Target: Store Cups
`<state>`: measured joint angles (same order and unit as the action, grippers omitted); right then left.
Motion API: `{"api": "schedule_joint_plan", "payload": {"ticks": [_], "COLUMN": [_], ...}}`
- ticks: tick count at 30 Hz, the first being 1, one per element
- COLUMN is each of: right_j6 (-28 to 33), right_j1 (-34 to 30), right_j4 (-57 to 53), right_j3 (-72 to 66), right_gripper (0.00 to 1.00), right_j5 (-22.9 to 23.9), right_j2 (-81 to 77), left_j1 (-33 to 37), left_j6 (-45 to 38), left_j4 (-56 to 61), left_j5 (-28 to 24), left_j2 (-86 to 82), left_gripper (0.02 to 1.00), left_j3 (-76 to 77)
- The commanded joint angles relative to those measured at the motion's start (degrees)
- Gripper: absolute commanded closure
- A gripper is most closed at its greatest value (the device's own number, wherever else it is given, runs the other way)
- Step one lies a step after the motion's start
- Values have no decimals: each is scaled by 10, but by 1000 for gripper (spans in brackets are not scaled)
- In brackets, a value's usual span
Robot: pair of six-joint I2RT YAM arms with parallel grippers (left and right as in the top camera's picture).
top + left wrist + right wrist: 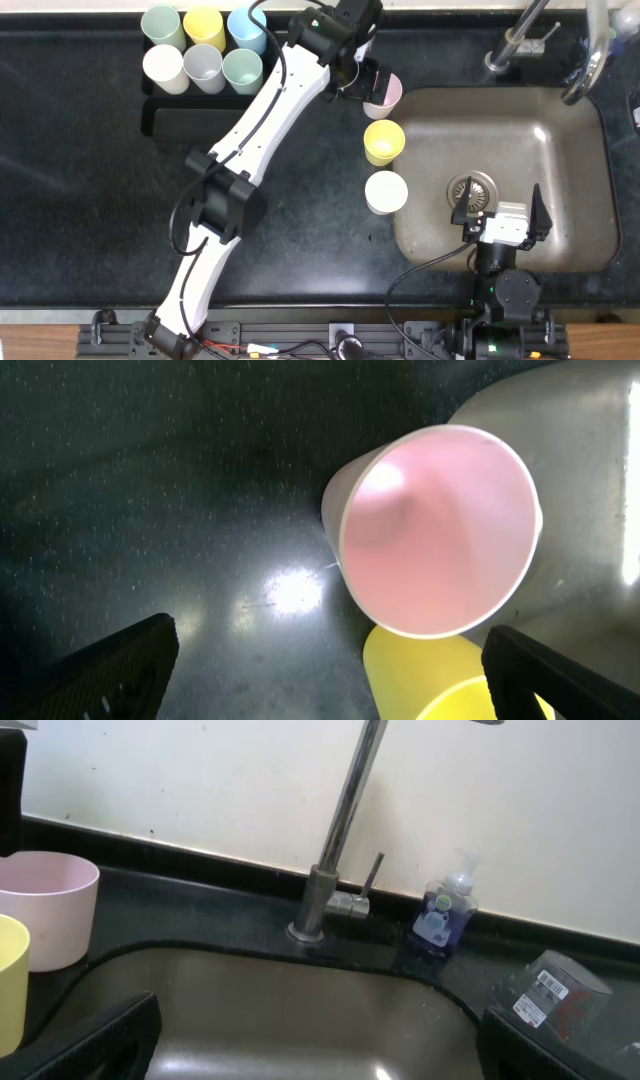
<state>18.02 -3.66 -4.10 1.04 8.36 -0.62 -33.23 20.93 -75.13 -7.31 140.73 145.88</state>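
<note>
Pink cup (435, 530) upright, mouth up, left claw (335, 665) above

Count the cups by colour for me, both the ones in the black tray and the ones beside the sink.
Pink plastic cups: 1
Yellow plastic cups: 2
Green plastic cups: 2
Blue plastic cups: 1
White or pale grey plastic cups: 3
Total: 9

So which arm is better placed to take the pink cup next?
Left. The left gripper is open right above the pink cup; the right gripper sits farther off, over the sink.
</note>
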Motion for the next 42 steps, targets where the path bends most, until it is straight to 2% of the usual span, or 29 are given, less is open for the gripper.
{"api": "schedule_joint_plan", "payload": {"ticks": [1,16,17,18,19,20,21,28,32,34,36,42], "right_j6": [0,0,0,0,0,0,0,0,0,0,0,0], "right_j1": [-1,-1,-1,-1,-1,-1,-1,-1,-1,-1,-1,-1], "right_j4": [3,3,3,3,3,3,3,3,3,3,3,3], "right_j3": [-8,-8,-8,-8,-8,-8,-8,-8,-8,-8,-8,-8], "right_gripper": [5,3,5,3,3,1,3,3,3,3,3,3], "right_j5": [0,0,0,0,0,0,0,0,0,0,0,0], "right_j2": [4,4,4,4,4,4,4,4,4,4,4,4], "left_j1": [10,18,18,18,18,18,18,27,53,93,125,283], "left_j6": [6,3,3,3,3,3,3,1,2,1,2,16], "left_j4": [15,26,26,27,27,28,28,23,-20,-83,-118,-158], "left_j5": [-8,-6,-6,-6,-6,-6,-6,7,64,108,126,130], "left_j2": [8,42,42,42,42,42,42,21,-63,-161,-222,-395], "left_gripper": [18,18,60,161,406,770,982,982,982,982,980,982], "left_j3": [11,11,11,11,11,11,11,12,12,12,12,-62]}}
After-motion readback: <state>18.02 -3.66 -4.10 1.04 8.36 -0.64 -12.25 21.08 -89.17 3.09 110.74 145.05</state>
